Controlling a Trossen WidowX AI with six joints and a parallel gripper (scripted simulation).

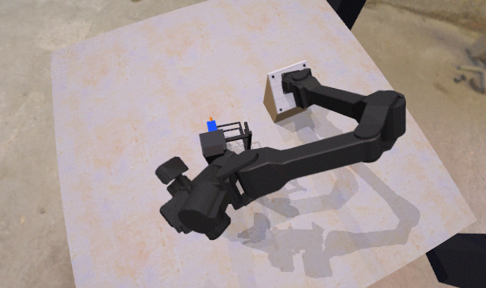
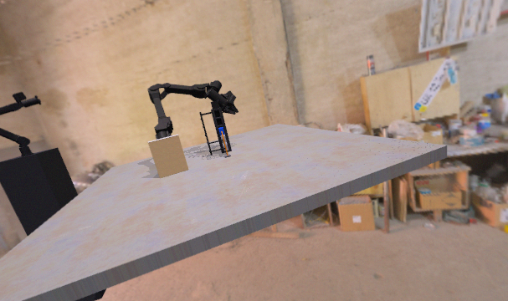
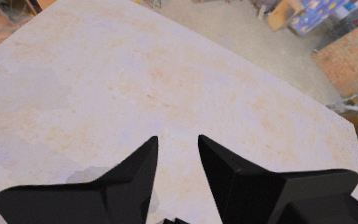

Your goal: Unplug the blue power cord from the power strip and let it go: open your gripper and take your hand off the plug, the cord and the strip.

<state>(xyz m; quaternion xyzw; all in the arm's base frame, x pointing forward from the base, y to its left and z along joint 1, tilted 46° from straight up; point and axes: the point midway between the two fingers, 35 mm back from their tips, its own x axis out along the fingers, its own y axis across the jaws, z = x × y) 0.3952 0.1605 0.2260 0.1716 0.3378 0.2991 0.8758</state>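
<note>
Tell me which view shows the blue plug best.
The top view: the blue plug shows largest there, a clear blue patch against the black upright. The exterior view shows it small and narrow; the wrist view does not show it.

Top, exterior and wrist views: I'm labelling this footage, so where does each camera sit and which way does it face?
Top: above the table, looking steeply down; the black arm shows.
Exterior: beyond the table's edge, looking across toward the wall; arm visible.
Wrist: near the gripper, looking past its fingers at table and floor.
Top and exterior share the arm and blue plug.
</note>
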